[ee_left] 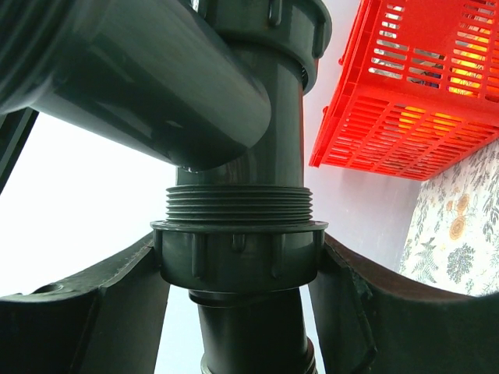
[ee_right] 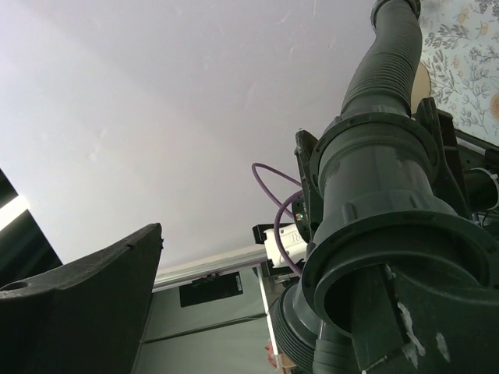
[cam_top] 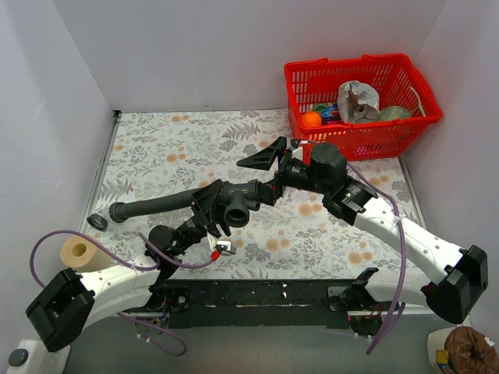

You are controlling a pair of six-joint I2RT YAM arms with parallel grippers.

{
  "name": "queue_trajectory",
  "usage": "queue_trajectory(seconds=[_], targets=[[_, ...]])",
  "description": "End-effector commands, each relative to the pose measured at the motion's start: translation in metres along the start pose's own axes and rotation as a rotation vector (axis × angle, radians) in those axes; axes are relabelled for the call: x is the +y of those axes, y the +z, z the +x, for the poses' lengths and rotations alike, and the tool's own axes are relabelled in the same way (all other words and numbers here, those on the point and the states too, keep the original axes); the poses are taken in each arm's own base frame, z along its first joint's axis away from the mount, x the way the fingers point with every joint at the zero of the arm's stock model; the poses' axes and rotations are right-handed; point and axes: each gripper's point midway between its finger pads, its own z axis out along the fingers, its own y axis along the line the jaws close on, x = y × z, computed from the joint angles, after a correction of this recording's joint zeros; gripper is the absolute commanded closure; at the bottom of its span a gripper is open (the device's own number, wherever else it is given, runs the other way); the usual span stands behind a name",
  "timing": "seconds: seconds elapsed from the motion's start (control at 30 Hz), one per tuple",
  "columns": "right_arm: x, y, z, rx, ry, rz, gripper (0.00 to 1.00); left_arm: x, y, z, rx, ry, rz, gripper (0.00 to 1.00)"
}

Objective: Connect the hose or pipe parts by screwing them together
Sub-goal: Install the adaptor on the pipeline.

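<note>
Your left pincer (ee_left: 238,265) is clamping the T-fitting (cam_top: 238,209) at its threaded collar, holding it and the ribbed hose (cam_top: 156,205) above the worktop (cam_top: 171,148). Your right pincer (cam_top: 269,175) is gaping wide at the fitting's end; be seating it squarely before twisting.

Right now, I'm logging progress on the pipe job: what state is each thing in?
hose: its nut sits at the fitting's thread, with thread showing above it.
T fitting: on the hose's end, not screwed fully home.
left gripper: shut on the hose's nut.
right gripper: open, beside the fitting, holding nothing.
basket: upright, with things inside.
ring: lying loose, apart from the rest.
</note>
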Motion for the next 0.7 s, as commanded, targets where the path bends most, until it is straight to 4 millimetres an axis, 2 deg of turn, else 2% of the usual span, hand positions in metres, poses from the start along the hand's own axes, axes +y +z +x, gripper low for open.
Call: queue_trajectory(seconds=[0.0, 0.03, 0.1, 0.2, 0.27, 0.37, 0.4, 0.6, 0.67], targets=[[0.002, 0.004, 0.036, 0.145, -0.001, 0.035, 0.04, 0.028, 0.019, -0.087, -0.421, 0.039, -0.043, 1.0], [0.004, -0.003, 0.035, 0.14, -0.009, 0.034, 0.04, 0.028, 0.02, -0.086, -0.414, 0.038, -0.044, 1.0], [-0.009, -0.011, 0.031, 0.117, 0.007, 0.091, 0.03, 0.031, 0.021, -0.081, -0.389, 0.035, -0.049, 1.0], [-0.013, -0.03, 0.02, 0.081, 0.006, 0.122, 0.03, 0.034, 0.022, -0.076, -0.368, 0.028, -0.055, 1.0], [-0.007, -0.037, 0.019, 0.081, -0.013, 0.113, 0.03, 0.035, 0.021, -0.075, -0.361, 0.031, -0.059, 1.0], [-0.005, -0.044, 0.027, 0.135, -0.021, 0.146, 0.02, 0.035, 0.021, -0.072, -0.35, 0.029, -0.057, 1.0], [0.001, -0.047, 0.029, 0.142, -0.047, 0.141, 0.02, 0.035, 0.021, -0.072, -0.347, 0.023, -0.056, 1.0], [0.009, -0.062, 0.026, 0.136, -0.064, 0.187, 0.02, 0.034, 0.025, -0.064, -0.308, -0.039, -0.046, 1.0], [0.019, -0.068, 0.027, 0.137, -0.081, 0.174, 0.02, 0.032, 0.026, -0.058, -0.276, -0.078, -0.04, 1.0]])
